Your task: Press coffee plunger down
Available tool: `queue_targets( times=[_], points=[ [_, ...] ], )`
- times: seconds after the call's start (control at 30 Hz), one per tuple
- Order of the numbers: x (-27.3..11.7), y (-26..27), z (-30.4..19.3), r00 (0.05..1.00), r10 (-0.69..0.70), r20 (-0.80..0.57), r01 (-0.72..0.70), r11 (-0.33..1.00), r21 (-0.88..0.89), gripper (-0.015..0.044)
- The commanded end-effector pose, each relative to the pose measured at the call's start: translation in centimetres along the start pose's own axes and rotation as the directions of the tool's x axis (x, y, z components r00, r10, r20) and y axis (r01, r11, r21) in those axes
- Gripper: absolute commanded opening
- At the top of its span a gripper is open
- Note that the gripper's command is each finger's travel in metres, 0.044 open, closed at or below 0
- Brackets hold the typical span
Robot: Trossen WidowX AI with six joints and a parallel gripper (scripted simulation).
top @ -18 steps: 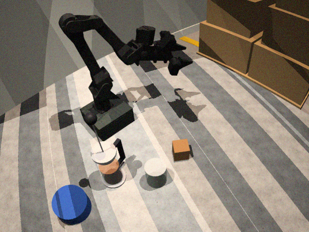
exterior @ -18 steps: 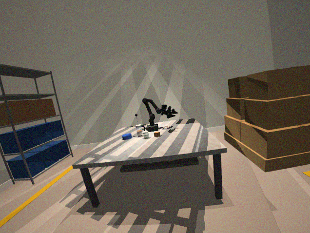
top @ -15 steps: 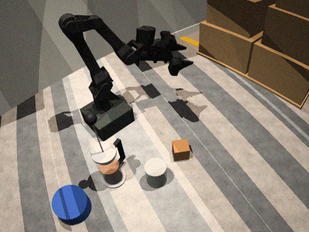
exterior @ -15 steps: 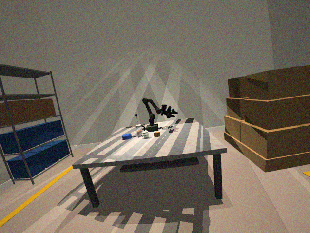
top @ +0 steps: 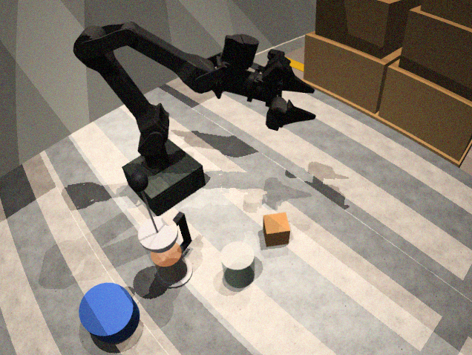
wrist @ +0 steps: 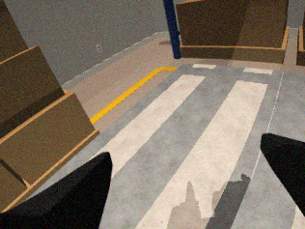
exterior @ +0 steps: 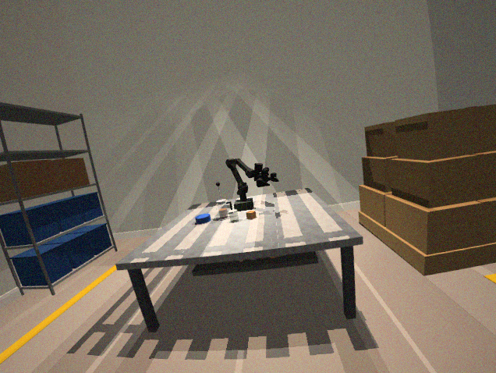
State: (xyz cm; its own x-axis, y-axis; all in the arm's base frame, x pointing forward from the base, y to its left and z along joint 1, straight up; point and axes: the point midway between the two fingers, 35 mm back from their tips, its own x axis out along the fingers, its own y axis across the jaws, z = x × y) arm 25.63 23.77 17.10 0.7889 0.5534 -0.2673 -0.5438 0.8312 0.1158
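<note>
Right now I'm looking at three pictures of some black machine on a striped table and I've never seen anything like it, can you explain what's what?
The black machine is a robot arm bolted to a striped table. Its gripper, two pointed fingers, stands open and holds nothing, high above the table.

One picture looks down from above, one shows the whole room from a distance, and one comes from a camera on the wrist, where the dark fingers frame the view.

On the table stand a coffee press with its plunger knob raised, a white-topped cylinder, an orange block and a blue disc. Cardboard boxes are stacked beside the table.
</note>
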Motion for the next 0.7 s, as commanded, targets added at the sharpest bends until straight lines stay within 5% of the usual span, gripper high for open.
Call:
queue_targets(
  times=[0.0, 0.27, 0.67],
  points=[
    [-0.2, -4.6, 2.5, 0.993, -0.117, -0.002, 0.117, 0.993, -0.001, 0.0440],
    [-4.9, -16.2, 7.0, 0.906, -0.421, -0.051, 0.424, 0.904, 0.055, 0.0440],
    [-20.1, -25.7, 9.7, 0.629, -0.755, -0.186, 0.778, 0.611, 0.150, 0.0440]
  ],
)
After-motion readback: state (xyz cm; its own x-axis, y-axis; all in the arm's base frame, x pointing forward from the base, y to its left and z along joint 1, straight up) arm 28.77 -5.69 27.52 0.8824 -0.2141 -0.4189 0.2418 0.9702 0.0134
